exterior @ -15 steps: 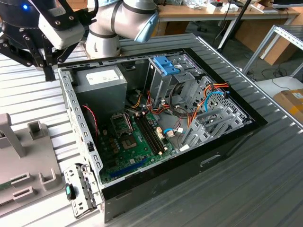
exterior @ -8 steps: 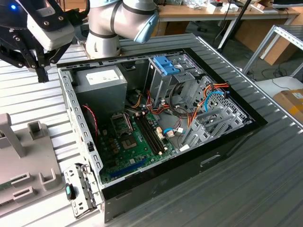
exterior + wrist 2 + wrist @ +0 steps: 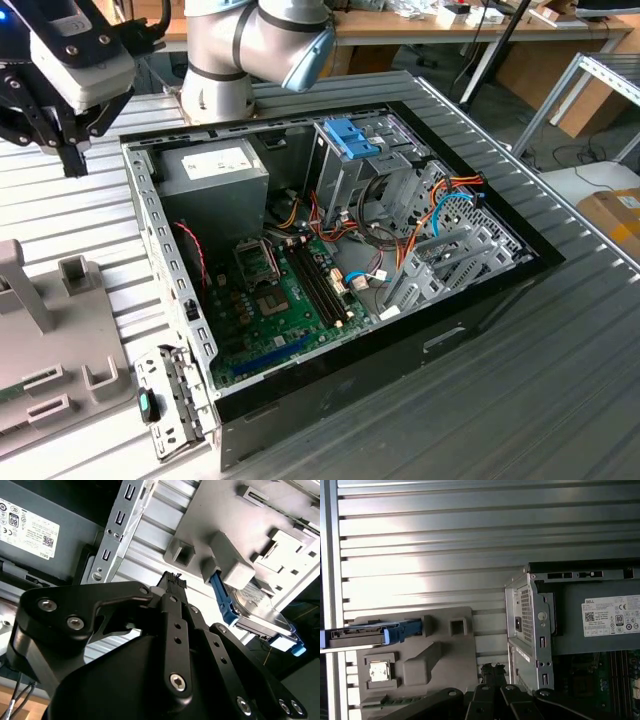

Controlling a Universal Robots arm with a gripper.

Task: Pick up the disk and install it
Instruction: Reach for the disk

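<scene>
Fingers (image 3: 173, 587) pressed together, tips meeting, nothing between them. The gripper (image 3: 172, 580) hangs over a bare strip of ribbed metal table (image 3: 420, 540), in the gap between a grey plastic holder (image 3: 445, 650) and the corner of an open computer case (image 3: 540, 645); both wrist views show it there, the first with the tips at (image 3: 492, 669). The tips do not touch the table. The disk (image 3: 255, 612) is not in the grip: it sits on edge in a slot of the holder, dark metal body with its light blue bracket (image 3: 222, 602) reaching out past the slot. It is well apart from the tips. In the first wrist view it appears edge-on (image 3: 355, 636) at the holder's far side, with the blue bracket end (image 3: 405, 630) toward the holder's middle. In the exterior view the gripper (image 3: 72, 160) is at ten o'clock, the holder (image 3: 60, 340) at eight o'clock and the case (image 3: 400, 330) in the centre, lying open side up. Inside the case a grey power box with a white label (image 3: 215, 170) fills the eleven o'clock corner. A metal cage with a blue latch (image 3: 350, 140) stands at twelve to one o'clock, and a green circuit board (image 3: 280, 300) covers the floor toward seven o'clock. Orange and blue cables (image 3: 440, 215) run around three o'clock. The robot arm's grey joints (image 3: 250, 50) rise at twelve o'clock behind the case.
</scene>
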